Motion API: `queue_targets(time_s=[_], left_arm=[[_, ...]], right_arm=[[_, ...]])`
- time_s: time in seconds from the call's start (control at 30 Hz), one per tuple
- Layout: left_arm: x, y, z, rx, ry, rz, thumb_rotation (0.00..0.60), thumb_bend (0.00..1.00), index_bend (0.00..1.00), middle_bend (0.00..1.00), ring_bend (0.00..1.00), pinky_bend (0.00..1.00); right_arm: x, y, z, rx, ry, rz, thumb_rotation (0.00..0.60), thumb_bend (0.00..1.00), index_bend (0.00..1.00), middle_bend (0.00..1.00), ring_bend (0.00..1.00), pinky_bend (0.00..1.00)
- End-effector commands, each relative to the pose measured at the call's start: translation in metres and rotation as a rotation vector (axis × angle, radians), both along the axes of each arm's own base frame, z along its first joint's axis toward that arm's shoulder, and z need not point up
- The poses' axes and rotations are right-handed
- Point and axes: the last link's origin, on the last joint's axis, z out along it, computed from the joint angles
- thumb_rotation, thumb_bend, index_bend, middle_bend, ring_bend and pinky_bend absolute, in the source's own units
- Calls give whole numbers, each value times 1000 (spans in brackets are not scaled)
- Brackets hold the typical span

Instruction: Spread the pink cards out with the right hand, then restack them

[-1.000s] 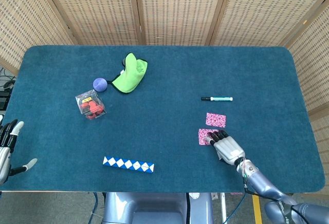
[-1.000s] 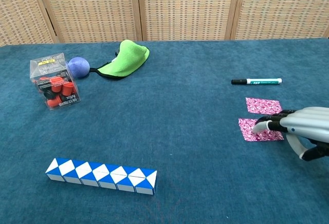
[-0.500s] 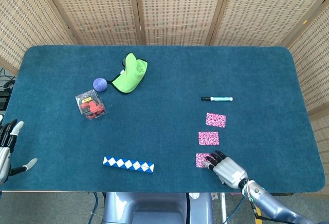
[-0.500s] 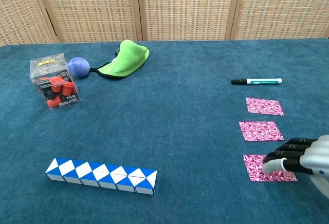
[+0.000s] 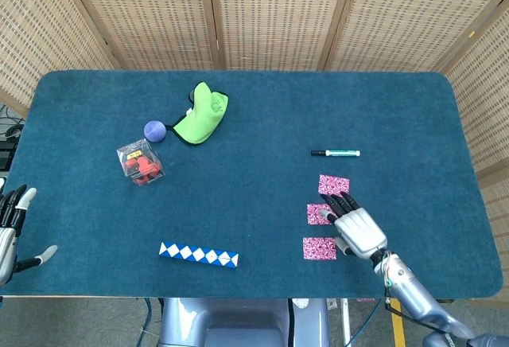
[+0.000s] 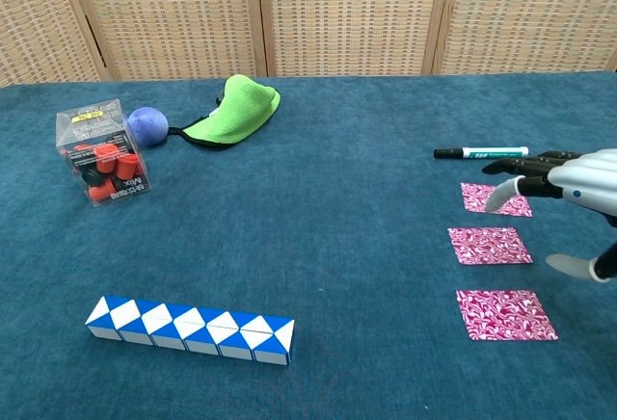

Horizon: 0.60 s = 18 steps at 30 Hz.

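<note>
Three pink cards (image 6: 490, 246) lay spread apart. The right hand (image 6: 569, 181) hovered empty, fingers extended, at three o'clock. Restacking seemingly came next: slide the cards together.

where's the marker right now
The marker lies on the right half of the table in the head view, just beyond the farthest pink card and ahead of the right hand.

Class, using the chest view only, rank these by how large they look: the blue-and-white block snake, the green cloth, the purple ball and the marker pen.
1. blue-and-white block snake, though it lies nearest the camera, which flatters it.
2. green cloth.
3 and 4. marker pen and purple ball: longer versus bulkier, too close to rank.
</note>
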Motion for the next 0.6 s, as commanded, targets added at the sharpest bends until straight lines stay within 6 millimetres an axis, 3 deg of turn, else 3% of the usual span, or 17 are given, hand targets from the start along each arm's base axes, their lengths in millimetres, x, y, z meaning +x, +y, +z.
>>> queue_targets(time_s=[0.03, 0.4, 0.6], left_arm=[[0, 0, 0, -1, 0, 1, 600, 0, 0, 0, 0, 0], [0, 0, 0, -3, 0, 5, 600, 0, 0, 0, 0, 0], [0, 0, 0, -5, -1, 5, 600, 0, 0, 0, 0, 0]], right_arm=[[0, -16, -13, -6, -21, -99, 600, 417, 220, 0, 0, 0], [3, -29, -32, -9, -18, -171, 600, 410, 231, 0, 0, 0], [6, -33, -38, -25, -3, -181, 600, 315, 231, 0, 0, 0]])
